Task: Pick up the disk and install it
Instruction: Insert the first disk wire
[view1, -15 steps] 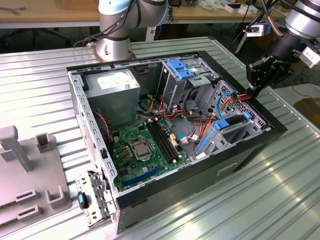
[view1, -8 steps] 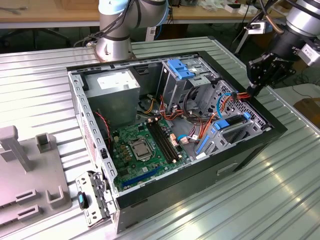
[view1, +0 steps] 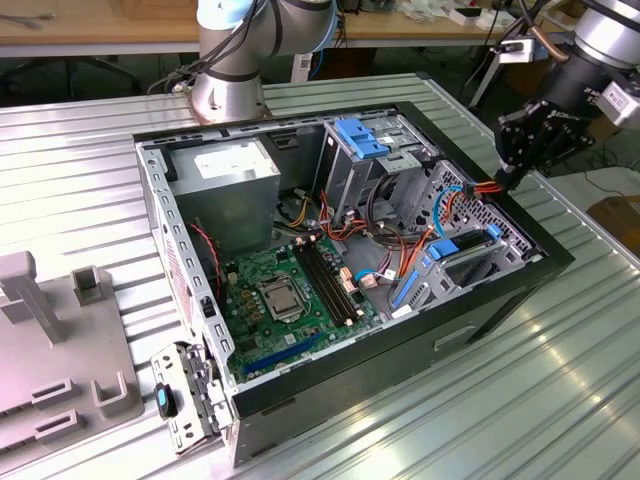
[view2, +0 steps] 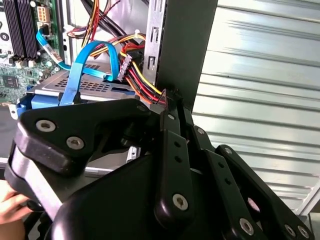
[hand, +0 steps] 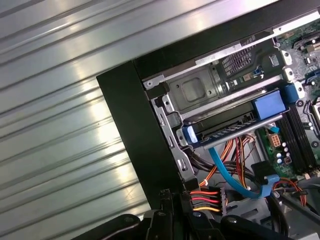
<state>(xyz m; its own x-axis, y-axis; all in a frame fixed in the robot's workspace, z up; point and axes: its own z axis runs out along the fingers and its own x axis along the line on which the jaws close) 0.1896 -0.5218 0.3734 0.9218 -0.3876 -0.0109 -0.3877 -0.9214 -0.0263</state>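
Metal table (view1: 560, 380): 1 PC case (view1: 350, 372), 1 disk (view1: 468, 247) inside, 1 gripper (view1: 514, 174) at edge.

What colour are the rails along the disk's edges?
Bright blue rails on the disk, best in the first wrist view.

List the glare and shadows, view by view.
First wrist view: bright patches of glare streak the ribbed silver metal table. Second wrist view: the table looks washed-out bright. Exterior view: soft highlights on the table, and darker shade inside the open black computer case.

Silver arm (view1: 608, 35) with black, screw-studded linkage hand (view2: 172, 100).
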